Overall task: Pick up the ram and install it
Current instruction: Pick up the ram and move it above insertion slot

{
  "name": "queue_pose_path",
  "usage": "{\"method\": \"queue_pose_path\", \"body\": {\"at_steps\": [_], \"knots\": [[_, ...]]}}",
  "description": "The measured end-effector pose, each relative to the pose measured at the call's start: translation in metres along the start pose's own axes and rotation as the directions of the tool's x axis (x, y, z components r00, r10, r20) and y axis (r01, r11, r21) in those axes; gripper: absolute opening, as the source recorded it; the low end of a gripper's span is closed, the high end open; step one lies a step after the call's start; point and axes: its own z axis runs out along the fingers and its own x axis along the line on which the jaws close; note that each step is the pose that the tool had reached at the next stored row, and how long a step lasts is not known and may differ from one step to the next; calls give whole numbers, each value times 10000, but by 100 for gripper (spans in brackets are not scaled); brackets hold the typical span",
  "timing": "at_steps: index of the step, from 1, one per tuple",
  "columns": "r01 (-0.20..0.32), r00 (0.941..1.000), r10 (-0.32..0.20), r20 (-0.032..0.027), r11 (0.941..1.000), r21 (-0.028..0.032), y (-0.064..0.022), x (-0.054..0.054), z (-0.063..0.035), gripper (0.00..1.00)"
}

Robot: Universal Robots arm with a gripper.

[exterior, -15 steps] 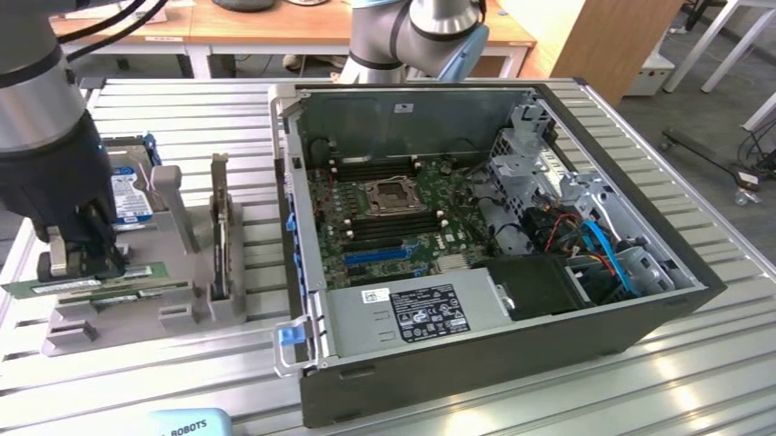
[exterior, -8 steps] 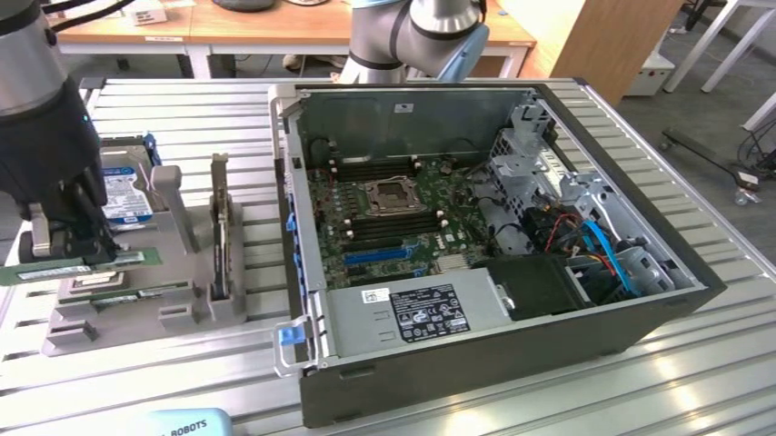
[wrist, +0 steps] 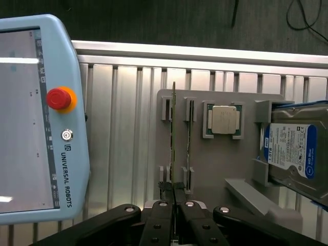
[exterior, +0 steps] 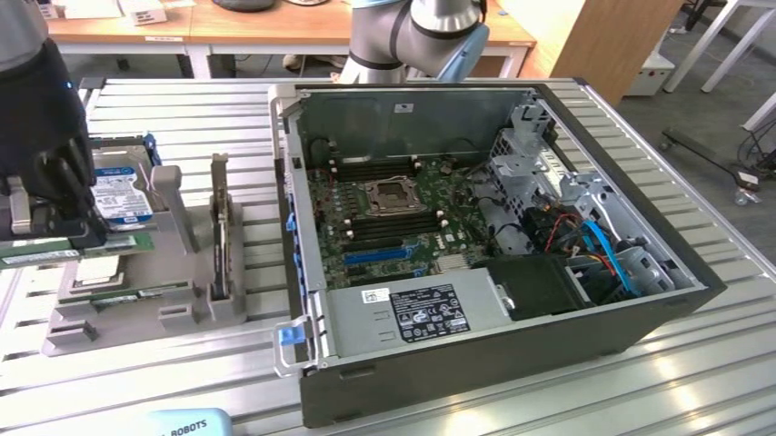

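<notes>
1. While the gripper (wrist: 174,199) is clamping its fingers tight on the ram (wrist: 174,133), that stick is sitting edge-on between them, over the grey holder (wrist: 220,174).
2. Location: in the exterior view the holder is lying at nine o'clock from the computer case (exterior: 461,377), well apart from the memory slots (exterior: 385,225) on the board inside.
3. Neighbours: a second stick (wrist: 188,133) is sitting in the holder, below the held one. The processor (wrist: 224,119) and the hard drive (wrist: 292,148) are resting further along the same holder.
4. Seating: the ram's lower edge is clear of the holder's notches.
5. Handling, by judgement: the stick is looking thin and easy to bend, so a straight push along its own plane is suiting it best, with no sideways lean.
6. Risk, by judgement: a grip near the middle is still leaving both ends free to droop or twist, so slow, level travel is looking safest.
</notes>
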Motion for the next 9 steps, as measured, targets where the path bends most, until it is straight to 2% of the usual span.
{"method": "queue_pose_path", "body": {"at_steps": [9], "knots": [[-1,10000,1,-1,10000,0,10,-4,-262,12]]}}
